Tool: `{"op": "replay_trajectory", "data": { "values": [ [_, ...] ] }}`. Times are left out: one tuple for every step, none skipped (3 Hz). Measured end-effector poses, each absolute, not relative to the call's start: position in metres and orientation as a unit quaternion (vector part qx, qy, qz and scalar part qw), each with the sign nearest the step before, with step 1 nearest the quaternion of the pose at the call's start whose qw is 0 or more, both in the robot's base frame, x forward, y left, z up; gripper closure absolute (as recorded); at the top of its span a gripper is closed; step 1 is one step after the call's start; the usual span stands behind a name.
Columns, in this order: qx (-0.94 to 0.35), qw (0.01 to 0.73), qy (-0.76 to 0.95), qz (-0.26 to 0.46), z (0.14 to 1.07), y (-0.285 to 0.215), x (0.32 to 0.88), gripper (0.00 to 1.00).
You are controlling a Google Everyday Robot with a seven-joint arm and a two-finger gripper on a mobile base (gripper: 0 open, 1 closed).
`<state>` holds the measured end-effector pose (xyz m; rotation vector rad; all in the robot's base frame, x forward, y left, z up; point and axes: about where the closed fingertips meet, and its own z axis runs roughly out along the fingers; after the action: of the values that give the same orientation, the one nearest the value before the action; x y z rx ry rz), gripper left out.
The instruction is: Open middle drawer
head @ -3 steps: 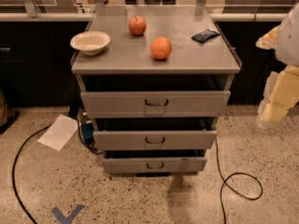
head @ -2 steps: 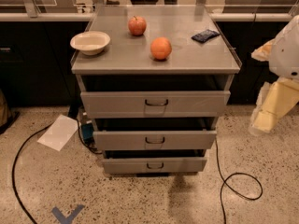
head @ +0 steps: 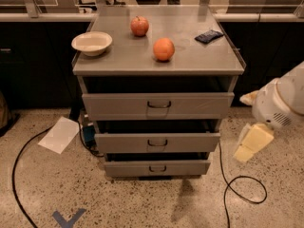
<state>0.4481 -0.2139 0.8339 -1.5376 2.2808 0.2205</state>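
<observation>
A grey metal cabinet (head: 156, 63) has three drawers, one above the other. The middle drawer (head: 190, 142) has a plain flat front and a small dark wire handle (head: 157, 142) at its centre. Its front stands a little forward of the dark gap above it. The widest drawer (head: 199, 106) is above it and the narrowest drawer (head: 185, 167) is below it. My gripper (head: 251, 144), cream-coloured, hangs from the white arm (head: 280, 101) to the right of the cabinet, at about the middle drawer's height and apart from it.
On the cabinet top are a white bowl (head: 91, 42), a red apple (head: 139, 26), an orange (head: 164, 49) and a dark blue packet (head: 209, 36). A sheet of paper (head: 59, 134) and black cables (head: 242, 191) lie on the floor. A dark counter (head: 33, 56) runs behind.
My arm and gripper have moved left and down, closer to the cabinet's right side. The drawers and the things on top have not moved.
</observation>
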Motion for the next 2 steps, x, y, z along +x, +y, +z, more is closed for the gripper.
{"op": "replay_trajectory", "data": {
  "values": [
    [-0.518, 0.223, 0.816, 0.124, 0.768, -0.211, 0.453, 0.00],
    [-0.510, 0.270, 0.798, 0.174, 0.721, -0.203, 0.460, 0.00]
  ]
}}
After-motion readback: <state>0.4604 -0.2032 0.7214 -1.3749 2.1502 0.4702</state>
